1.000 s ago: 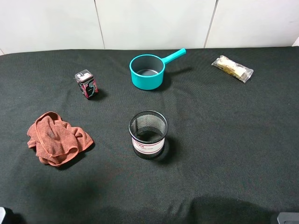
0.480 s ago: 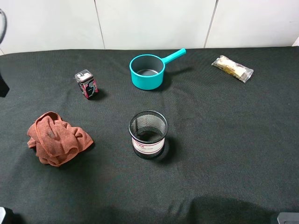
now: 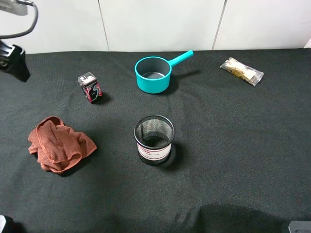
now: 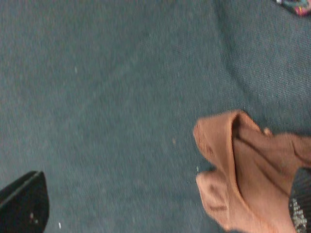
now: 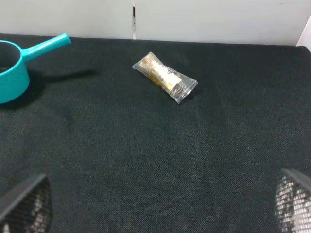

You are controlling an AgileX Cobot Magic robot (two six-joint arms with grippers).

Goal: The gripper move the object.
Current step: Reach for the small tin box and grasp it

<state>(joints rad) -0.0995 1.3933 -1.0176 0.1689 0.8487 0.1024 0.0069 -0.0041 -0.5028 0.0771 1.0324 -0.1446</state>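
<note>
— What's new?
— The left gripper [image 3: 14, 62] has swung into view at the far left edge, jaws spread wide, nothing between them.
— And the object [image 3: 90, 88]?
— Upright and untouched, left of the pot [image 3: 153, 75], well apart from the gripper. I judge the approach barely begun.
</note>
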